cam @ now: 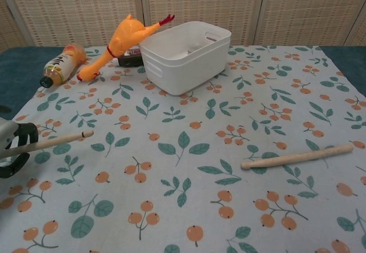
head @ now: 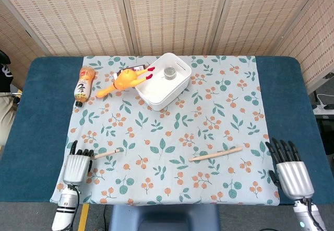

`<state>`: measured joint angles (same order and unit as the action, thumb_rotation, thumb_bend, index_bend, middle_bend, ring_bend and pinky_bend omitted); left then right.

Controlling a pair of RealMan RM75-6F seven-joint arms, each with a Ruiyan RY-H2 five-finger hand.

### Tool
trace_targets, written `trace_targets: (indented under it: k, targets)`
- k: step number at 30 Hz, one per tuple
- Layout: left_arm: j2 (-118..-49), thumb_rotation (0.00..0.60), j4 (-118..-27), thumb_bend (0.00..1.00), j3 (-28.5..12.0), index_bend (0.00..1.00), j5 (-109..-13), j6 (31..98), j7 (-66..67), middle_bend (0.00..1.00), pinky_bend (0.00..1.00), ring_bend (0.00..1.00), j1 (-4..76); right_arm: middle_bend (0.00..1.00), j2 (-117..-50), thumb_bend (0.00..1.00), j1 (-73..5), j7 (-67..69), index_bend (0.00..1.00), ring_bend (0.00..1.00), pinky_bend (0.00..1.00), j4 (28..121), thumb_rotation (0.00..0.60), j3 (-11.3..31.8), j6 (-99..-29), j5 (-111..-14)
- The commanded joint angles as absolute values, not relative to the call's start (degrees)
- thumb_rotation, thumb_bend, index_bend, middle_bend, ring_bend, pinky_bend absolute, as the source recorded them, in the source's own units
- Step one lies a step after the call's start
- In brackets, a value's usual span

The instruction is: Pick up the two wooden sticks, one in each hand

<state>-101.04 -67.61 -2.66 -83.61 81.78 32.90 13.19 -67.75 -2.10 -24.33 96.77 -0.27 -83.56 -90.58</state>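
Note:
My left hand [head: 76,164] at the cloth's front left corner grips one wooden stick [head: 107,153], whose free end points right. The chest view shows this stick [cam: 54,140] lifted off the cloth, running from the left hand [cam: 12,147] at the frame's left edge. The second wooden stick [head: 215,153] lies flat on the cloth, front right of centre, also plain in the chest view [cam: 297,156]. My right hand [head: 288,169] hovers open at the front right, fingers spread, about a hand's width right of that stick and not touching it.
A white tub [head: 163,80] with a small grey jar [head: 169,72] inside stands at the back centre. A yellow rubber chicken [head: 123,80] and an orange bottle [head: 84,84] lie to its left. The floral cloth [head: 167,129] covers the blue table [head: 47,84].

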Motion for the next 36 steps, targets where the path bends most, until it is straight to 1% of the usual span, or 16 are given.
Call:
trace_targets:
  k: [1, 3, 5, 8, 9, 11, 17, 22, 33, 36]
  targets:
    - [-100.2, 0.6, -67.9, 0.53, -3.0, 0.83, -84.1, 81.8, 33.2, 0.92, 0.16, 0.52, 13.8, 0.0, -69.4, 0.28, -5.0, -26.0, 0.04, 0.0, 0.0, 96.0, 0.6, 1.2, -80.3, -90.5]
    - [-99.2, 0.6, -67.8, 0.53, -3.5, 0.83, -84.8, 82.0, 33.0, 0.92, 0.16, 0.52, 14.4, 0.02, -71.2, 0.28, -7.8, -28.3, 0.09, 0.0, 0.0, 94.9, 0.6, 3.0, -77.6, -89.7]
    - [-98.5, 0.6, -67.5, 0.53, -4.4, 0.83, -84.1, 81.7, 32.1, 0.92, 0.16, 0.52, 14.7, 0.08, -73.2, 0.28, -10.6, -30.5, 0.17, 0.0, 0.0, 93.8, 0.6, 4.7, -74.1, -88.0]
    - [-97.5, 0.6, -67.4, 0.53, -5.0, 0.83, -83.6, 81.6, 30.4, 0.92, 0.16, 0.52, 14.9, 0.17, -76.3, 0.28, -14.0, -32.7, 0.26, 0.0, 0.0, 92.9, 0.6, 6.4, -70.1, -85.7]
    - [-97.3, 0.6, -67.2, 0.53, -5.0, 0.83, -83.8, 81.7, 30.0, 0.92, 0.16, 0.52, 14.9, 0.19, -77.2, 0.28, -14.9, -33.6, 0.28, 0.0, 0.0, 92.4, 0.6, 6.6, -69.2, -85.3]
    - [-97.1, 0.6, -66.7, 0.53, -4.8, 0.83, -83.9, 81.8, 29.1, 0.92, 0.16, 0.52, 14.8, 0.22, -79.0, 0.28, -16.5, -36.9, 0.31, 0.0, 0.0, 90.9, 0.6, 6.8, -67.2, -84.1]
    - [-96.3, 0.6, -65.2, 0.53, -4.4, 0.83, -84.3, 82.4, 27.0, 0.92, 0.16, 0.52, 14.4, 0.22, -83.0, 0.28, -18.9, -42.7, 0.31, 0.0, 0.0, 88.5, 0.6, 5.9, -63.5, -80.1]
    - [-96.1, 0.6, -64.0, 0.53, -5.0, 0.83, -83.6, 82.3, 25.6, 0.92, 0.16, 0.52, 14.4, 0.23, -84.5, 0.28, -19.6, -44.9, 0.31, 0.0, 0.0, 86.3, 0.6, 4.6, -61.7, -77.4]
    - [-96.6, 0.6, -62.5, 0.53, -4.7, 0.83, -83.5, 81.8, 25.0, 0.92, 0.16, 0.52, 14.7, 0.29, -88.1, 0.28, -20.8, -44.4, 0.38, 0.02, 0.0, 80.7, 0.6, 3.1, -61.7, -76.4]
    - [-96.5, 0.6, -62.4, 0.53, -4.6, 0.83, -83.6, 81.9, 24.7, 0.92, 0.16, 0.53, 14.6, 0.33, -89.0, 0.28, -21.0, -43.9, 0.43, 0.05, 0.0, 79.3, 0.6, 3.0, -61.7, -76.2]
